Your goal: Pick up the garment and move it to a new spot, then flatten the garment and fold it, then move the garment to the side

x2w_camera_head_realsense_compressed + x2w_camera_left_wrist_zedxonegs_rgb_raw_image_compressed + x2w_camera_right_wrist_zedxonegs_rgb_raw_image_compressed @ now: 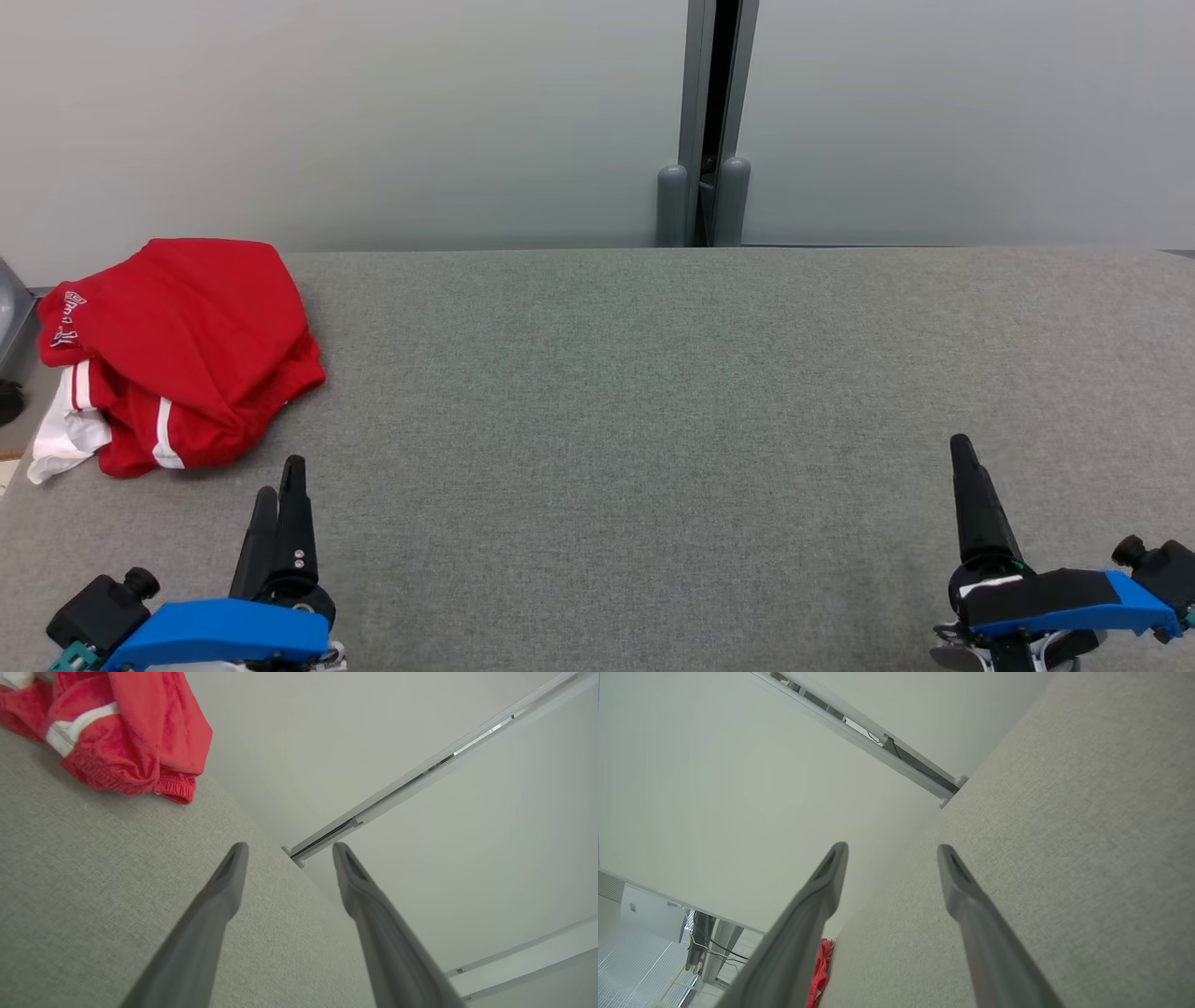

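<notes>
Crumpled red-and-white garment (177,350) at left edge of grey table (653,392), left gripper (290,849) near it, right gripper (892,848) well apart, both spread wide, empty

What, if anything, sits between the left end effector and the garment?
Nothing visible does. The open left end effector hangs just short of the crumpled red garment, with bare grey table between them.
</notes>
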